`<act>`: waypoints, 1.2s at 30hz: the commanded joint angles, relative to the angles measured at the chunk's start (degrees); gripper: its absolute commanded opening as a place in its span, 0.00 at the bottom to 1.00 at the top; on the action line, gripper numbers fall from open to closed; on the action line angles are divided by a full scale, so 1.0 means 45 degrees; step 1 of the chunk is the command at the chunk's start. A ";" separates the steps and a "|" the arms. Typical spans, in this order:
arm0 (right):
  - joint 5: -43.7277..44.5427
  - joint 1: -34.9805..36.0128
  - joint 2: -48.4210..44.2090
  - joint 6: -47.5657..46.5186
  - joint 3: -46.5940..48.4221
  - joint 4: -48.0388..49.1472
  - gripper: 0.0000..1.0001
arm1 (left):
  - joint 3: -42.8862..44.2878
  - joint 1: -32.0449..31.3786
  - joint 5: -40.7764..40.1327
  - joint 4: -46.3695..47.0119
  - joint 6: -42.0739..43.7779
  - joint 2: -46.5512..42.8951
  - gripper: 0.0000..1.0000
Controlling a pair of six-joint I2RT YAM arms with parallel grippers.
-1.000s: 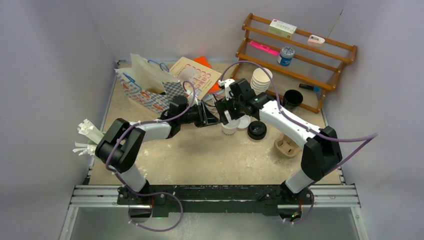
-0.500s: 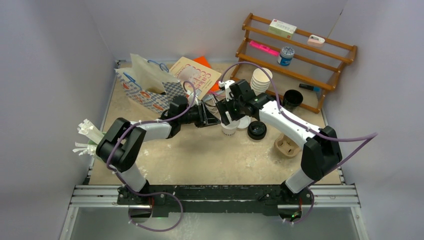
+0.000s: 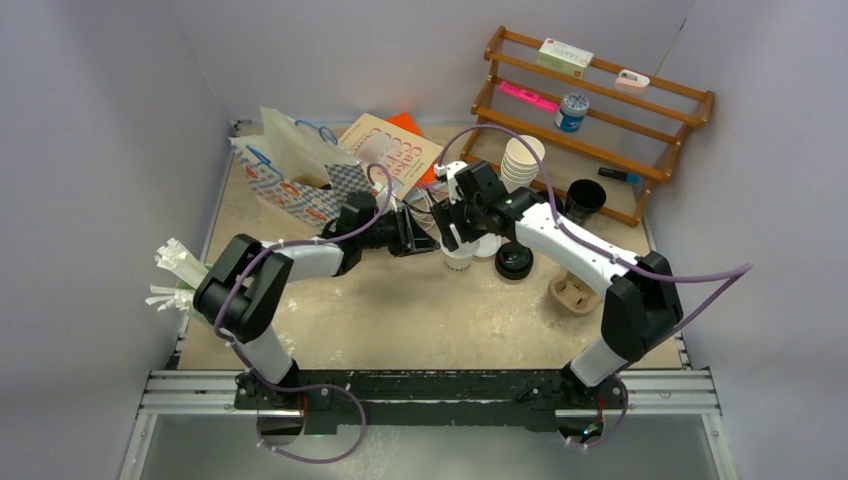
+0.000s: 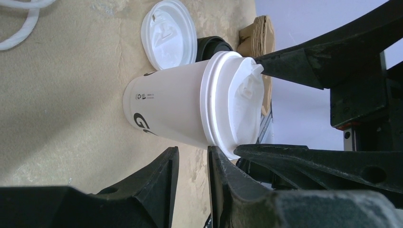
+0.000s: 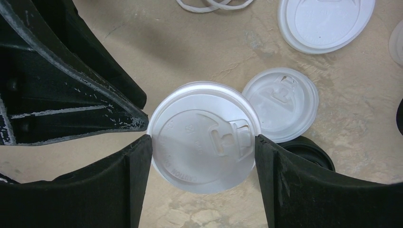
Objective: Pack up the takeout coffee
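Probably light, crushable: R tool (image 5: 203, 138) pinches white-lid cup (image 4: 171, 107) at stiffer lid rim; L tool (image 4: 192, 149) beside cup, slightly spread.

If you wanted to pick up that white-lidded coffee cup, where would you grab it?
Probably from straight above, pinching the white-lidded cup at its lid rim on opposite sides. It stands upright, the rim is round, and a loose lid lies close beside it. The right gripper straddles it that way.
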 commanded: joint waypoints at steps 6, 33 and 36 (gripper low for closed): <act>0.0782 0.0345 0.0464 0.0110 -0.0305 -0.0726 0.76 | 0.0641 -0.0074 -0.0033 -0.0351 0.0598 0.0182 0.31; 0.1206 0.0352 0.0031 0.1283 -0.0925 -0.0617 0.78 | 0.0298 -0.0142 -0.0137 0.0454 -0.0634 -0.0520 0.35; 0.1120 0.0344 0.0033 0.1326 -0.0927 -0.0603 0.78 | 0.0147 -0.0143 -0.0187 0.1184 -0.1152 -0.0378 0.37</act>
